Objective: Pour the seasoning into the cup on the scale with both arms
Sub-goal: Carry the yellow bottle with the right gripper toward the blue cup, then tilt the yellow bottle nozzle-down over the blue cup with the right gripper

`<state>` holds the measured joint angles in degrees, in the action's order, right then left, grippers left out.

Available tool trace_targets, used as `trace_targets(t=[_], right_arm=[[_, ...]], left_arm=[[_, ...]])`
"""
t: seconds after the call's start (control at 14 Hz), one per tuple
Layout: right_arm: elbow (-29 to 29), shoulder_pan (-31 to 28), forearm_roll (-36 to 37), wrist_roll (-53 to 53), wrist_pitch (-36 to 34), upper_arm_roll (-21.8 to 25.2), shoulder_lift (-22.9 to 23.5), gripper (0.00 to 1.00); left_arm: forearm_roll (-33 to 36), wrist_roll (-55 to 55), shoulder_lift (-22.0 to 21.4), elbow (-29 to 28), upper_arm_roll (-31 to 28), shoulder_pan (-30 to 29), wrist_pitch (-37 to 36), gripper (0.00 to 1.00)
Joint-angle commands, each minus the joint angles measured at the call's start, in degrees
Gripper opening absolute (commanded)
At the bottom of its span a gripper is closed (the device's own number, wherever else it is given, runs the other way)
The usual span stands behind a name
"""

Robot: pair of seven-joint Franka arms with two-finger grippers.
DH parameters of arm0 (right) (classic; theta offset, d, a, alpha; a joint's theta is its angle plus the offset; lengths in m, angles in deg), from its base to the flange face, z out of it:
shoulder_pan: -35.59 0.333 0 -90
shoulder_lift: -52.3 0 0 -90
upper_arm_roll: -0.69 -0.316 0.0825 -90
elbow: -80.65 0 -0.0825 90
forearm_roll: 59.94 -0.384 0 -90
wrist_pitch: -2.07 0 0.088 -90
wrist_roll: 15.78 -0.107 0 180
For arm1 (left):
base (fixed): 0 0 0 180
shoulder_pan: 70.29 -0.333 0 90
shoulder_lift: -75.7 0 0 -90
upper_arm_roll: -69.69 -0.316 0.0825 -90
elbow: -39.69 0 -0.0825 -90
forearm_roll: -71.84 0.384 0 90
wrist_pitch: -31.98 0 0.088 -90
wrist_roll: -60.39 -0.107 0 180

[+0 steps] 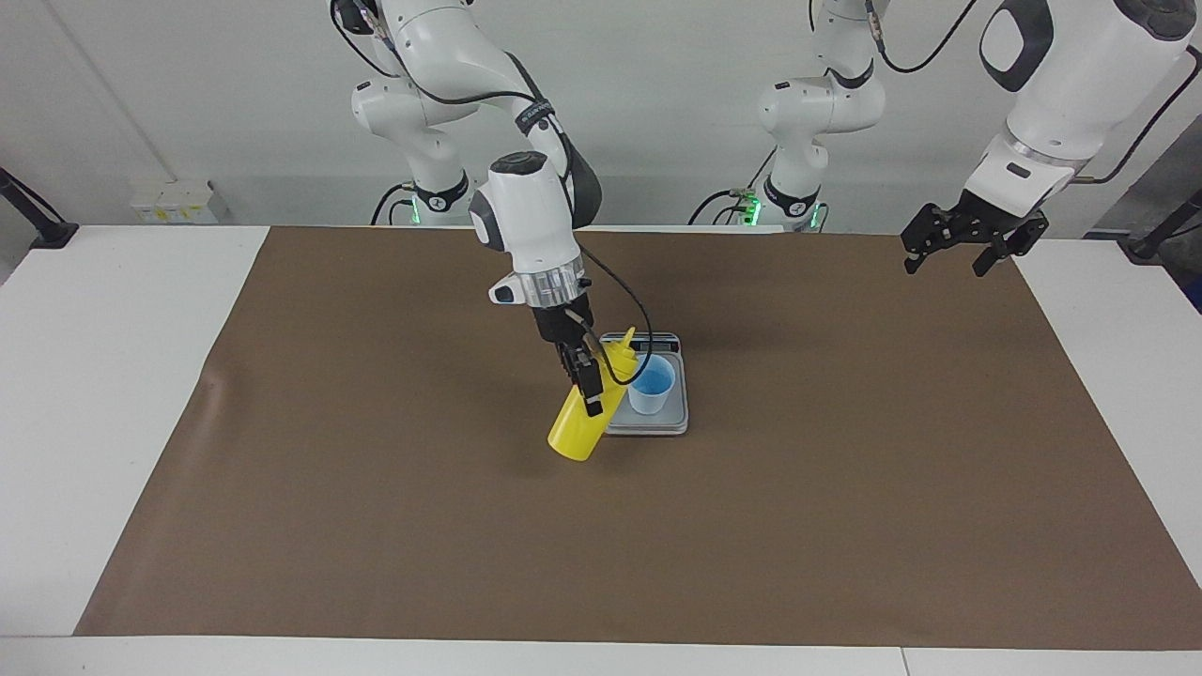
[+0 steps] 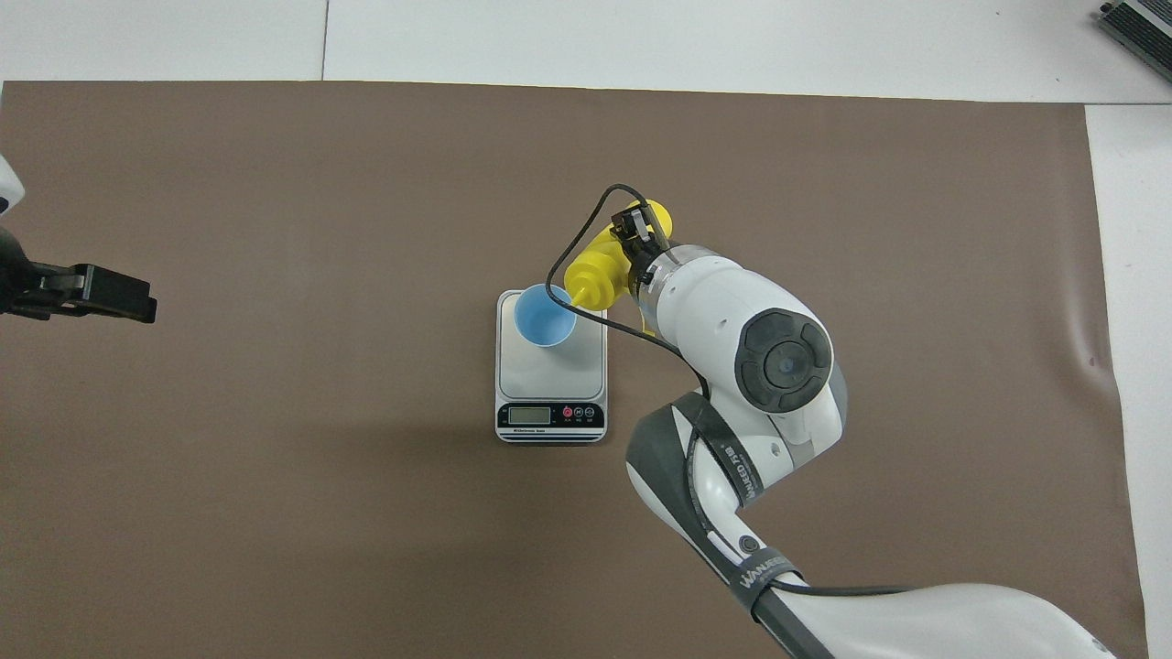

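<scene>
The right gripper (image 1: pixel 587 380) is clamping the yellow seasoning bottle (image 1: pixel 590 406), tilted with its nozzle over the rim of the cup (image 1: pixel 652 385). The cup is standing upright on the scale (image 2: pixel 550 384) mid-table; its contents cannot be made out. The left gripper (image 1: pixel 958 246) is waiting, jaws apart, over the left arm's end of the table.

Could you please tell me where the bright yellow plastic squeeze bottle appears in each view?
Facing view: bright yellow plastic squeeze bottle sits at centre, tilted, beside the silver-grey kitchen scale.
Overhead view: the bottle is just above centre, its nozzle at the pale blue cup's rim.
Shared landmark: the scale.
</scene>
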<state>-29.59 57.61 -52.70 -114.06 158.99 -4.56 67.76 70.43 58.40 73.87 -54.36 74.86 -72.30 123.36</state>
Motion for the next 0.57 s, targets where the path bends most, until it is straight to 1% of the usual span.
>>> trace_targets(t=[0.0, 0.07, 0.21, 0.29, 0.43, 0.5], right_arm=[[-0.23, -0.40, 6.10, -0.95, 1.46, 0.33, -0.43, 0.00], [0.12, -0.40, 8.82, -1.12, 1.46, 0.33, -0.26, 0.00], [3.18, 0.13, 10.60, -2.00, 1.55, 0.24, 2.19, 0.00], [4.67, 0.13, 12.69, -2.00, 1.72, 0.24, 3.33, 0.00], [5.13, -0.39, 18.75, -2.09, 2.60, 0.06, 4.22, 0.00], [5.91, -0.40, 19.56, -2.09, 3.47, 0.06, 5.09, 0.00]], left_arm=[[0.54, -0.64, -1.51, -1.48, 0.46, -0.80, -0.06, 1.00], [0.54, -0.64, -1.51, -1.48, 0.46, -0.80, 0.03, 1.00], [0.54, -0.73, -1.51, -1.40, 0.37, -0.80, 0.29, 1.00], [0.54, -0.38, -1.51, -1.48, 0.37, -0.89, 0.38, 1.00], [0.54, -0.20, -1.51, -1.57, 0.46, -0.63, 0.55, 1.00], [0.45, -0.12, -1.51, -1.57, 0.46, -0.45, 0.73, 1.00]])
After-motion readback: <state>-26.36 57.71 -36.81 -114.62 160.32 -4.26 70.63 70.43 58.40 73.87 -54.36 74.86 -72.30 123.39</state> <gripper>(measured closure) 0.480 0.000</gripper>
